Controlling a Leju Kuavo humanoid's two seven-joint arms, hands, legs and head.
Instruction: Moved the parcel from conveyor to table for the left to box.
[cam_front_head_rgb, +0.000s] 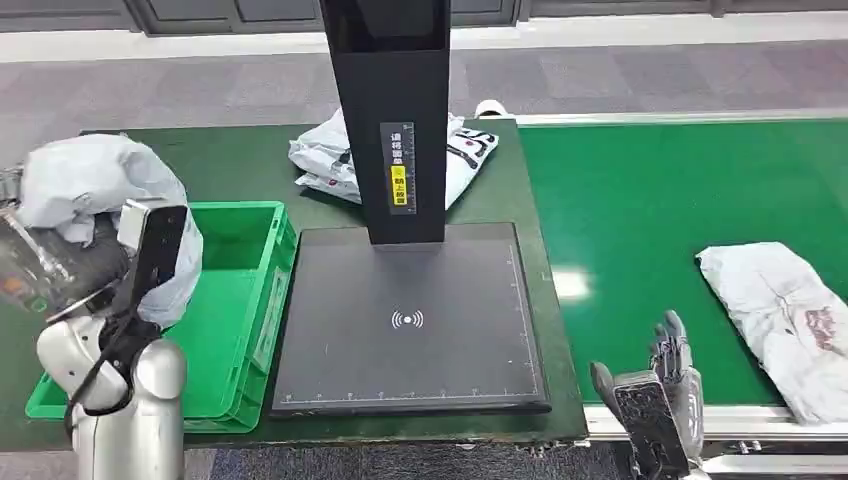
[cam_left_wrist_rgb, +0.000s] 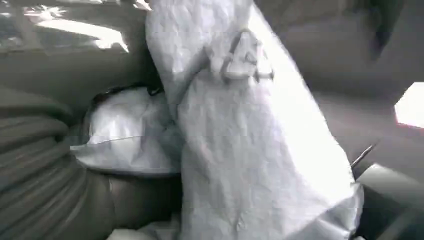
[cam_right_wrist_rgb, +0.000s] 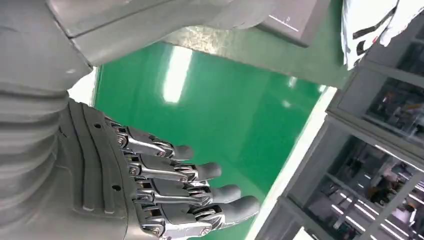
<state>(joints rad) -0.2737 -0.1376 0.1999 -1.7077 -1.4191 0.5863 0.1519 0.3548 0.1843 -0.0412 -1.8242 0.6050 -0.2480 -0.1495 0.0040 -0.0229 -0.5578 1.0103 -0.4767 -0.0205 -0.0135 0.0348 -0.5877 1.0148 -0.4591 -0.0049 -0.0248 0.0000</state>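
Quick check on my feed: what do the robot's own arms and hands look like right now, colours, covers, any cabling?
Left arm: silver rounded segments, a black cable looping at the wrist, a black camera block above. Right robot hand: grey ribbed wrist cover, metallic linkages, dark rounded fingertips. From the head view it looks dark grey with a speckled back.

Crumpled white parcel (cam_front_head_rgb: 95, 185) held up in left hand (cam_front_head_rgb: 75, 270), over green box's (cam_front_head_rgb: 245, 300) left side
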